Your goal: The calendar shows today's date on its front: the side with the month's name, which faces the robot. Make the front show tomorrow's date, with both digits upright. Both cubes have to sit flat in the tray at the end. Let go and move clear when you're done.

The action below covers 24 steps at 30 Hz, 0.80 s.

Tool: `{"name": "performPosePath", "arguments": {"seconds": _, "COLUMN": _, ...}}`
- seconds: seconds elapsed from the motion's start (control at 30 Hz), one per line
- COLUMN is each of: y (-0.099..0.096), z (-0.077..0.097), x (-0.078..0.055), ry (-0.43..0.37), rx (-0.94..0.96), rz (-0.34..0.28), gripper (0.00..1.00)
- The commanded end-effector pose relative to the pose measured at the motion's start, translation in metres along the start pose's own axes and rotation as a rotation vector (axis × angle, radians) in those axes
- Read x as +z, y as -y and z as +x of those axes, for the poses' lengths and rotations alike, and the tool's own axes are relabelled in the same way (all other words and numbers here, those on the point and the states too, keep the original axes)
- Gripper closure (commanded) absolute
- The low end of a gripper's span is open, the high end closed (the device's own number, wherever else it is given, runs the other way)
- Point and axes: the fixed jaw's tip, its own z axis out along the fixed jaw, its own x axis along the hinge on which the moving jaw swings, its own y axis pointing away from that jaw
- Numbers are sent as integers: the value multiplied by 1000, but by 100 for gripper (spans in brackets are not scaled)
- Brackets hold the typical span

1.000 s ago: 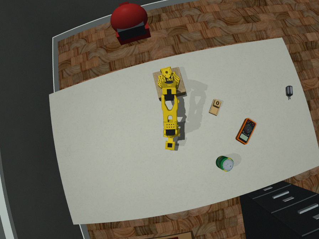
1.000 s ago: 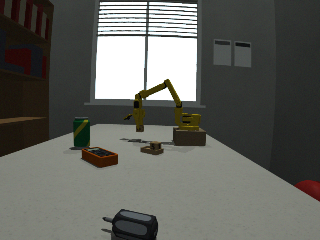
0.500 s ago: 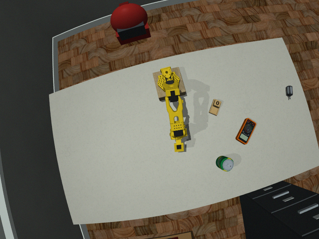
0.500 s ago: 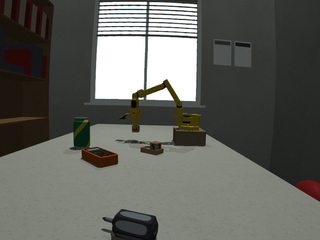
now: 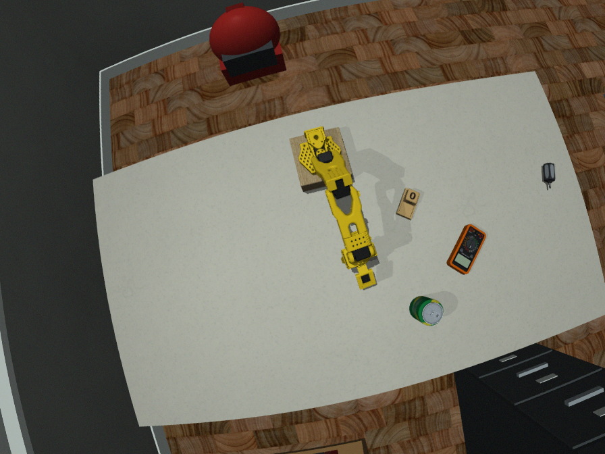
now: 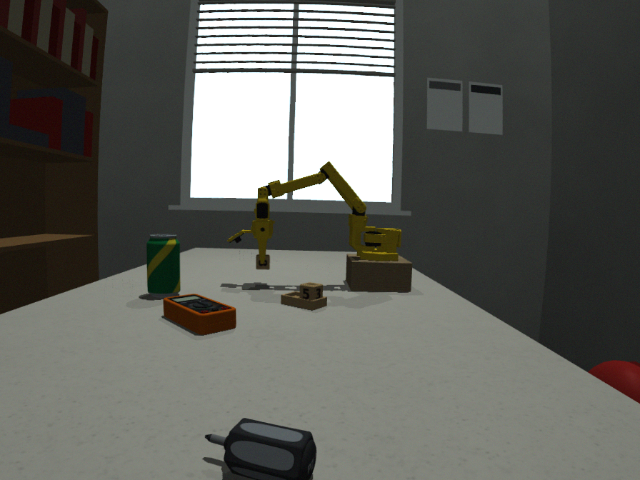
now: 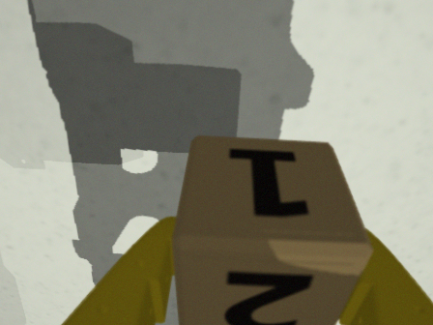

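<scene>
Our pincer (image 6: pixel 262 258) (image 7: pixel 268 276) is clamped on a cube (image 6: pixel 264 263) (image 7: pixel 271 193) above the table (image 5: pixel 234 293) (image 6: pixel 320 371); we read 1 and a 2 cut off by the wrist view's edge, and the top view hides the cube from us. In the tray (image 5: pixel 405 211) (image 6: pixel 291 300) the other cube (image 5: pixel 412 196) (image 6: pixel 311 291) fills one end, 0 on top, 5 and 3 on two sides, but we cannot make out any month's name.

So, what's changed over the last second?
The gripper swung to the robot's left, toward the tray's side, carrying the held cube along. Nothing was gripped or released. The tray, its seated cube, multimeter, can and screwdriver stayed put.
</scene>
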Motion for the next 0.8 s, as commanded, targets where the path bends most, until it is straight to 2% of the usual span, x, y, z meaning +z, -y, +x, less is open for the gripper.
{"name": "performPosePath", "arguments": {"seconds": 0.0, "y": -4, "z": 0, "x": 1, "ry": -12, "rx": -27, "rz": -1, "gripper": 100}}
{"name": "performPosePath", "arguments": {"seconds": 0.77, "y": -4, "z": 0, "x": 0, "ry": -10, "rx": -44, "rz": -1, "gripper": 100}}
